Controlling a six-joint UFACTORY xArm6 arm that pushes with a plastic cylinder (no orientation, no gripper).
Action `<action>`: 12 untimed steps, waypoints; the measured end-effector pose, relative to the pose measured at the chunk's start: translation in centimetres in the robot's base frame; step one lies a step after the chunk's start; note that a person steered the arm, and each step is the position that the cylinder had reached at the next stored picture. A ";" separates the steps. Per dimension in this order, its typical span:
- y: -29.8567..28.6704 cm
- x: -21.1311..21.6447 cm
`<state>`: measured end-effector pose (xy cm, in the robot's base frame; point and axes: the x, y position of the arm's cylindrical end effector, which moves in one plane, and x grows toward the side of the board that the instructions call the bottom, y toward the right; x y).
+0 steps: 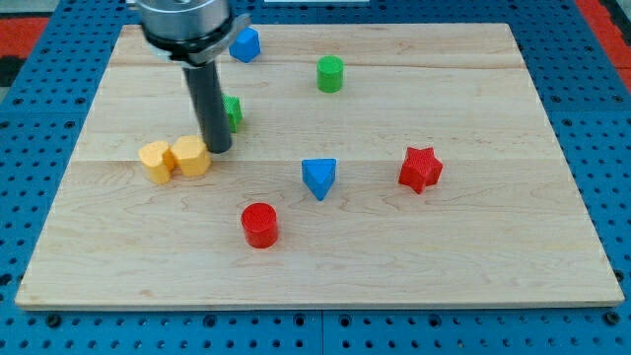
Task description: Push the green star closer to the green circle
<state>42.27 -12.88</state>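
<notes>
Eight blocks lay on our wooden bench point(473, 256), and we went through them from the view's left to its right. Two yellow blocks came first, touching each other: the yellow block on the left point(156, 160), its shape unclear, and the yellow hexagon point(191, 156). Our tip point(218, 150) rested just beside the hexagon's right edge. We carried no gripper, only the rod, so nothing opened or closed. The green star point(233, 110) sat right behind the rod, partly hidden by it. A blue block point(245, 44) stood near the view's top. A red cylinder point(260, 224) sat toward the bottom, a blue triangle point(319, 177) near the middle. The green circle point(330, 74) stood up and to the right of the star, well apart. A red star point(420, 169) came last.
</notes>
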 end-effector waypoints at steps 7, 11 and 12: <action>-1.3 -6.5; -0.2 -9.1; -1.2 -9.9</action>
<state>32.37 -14.10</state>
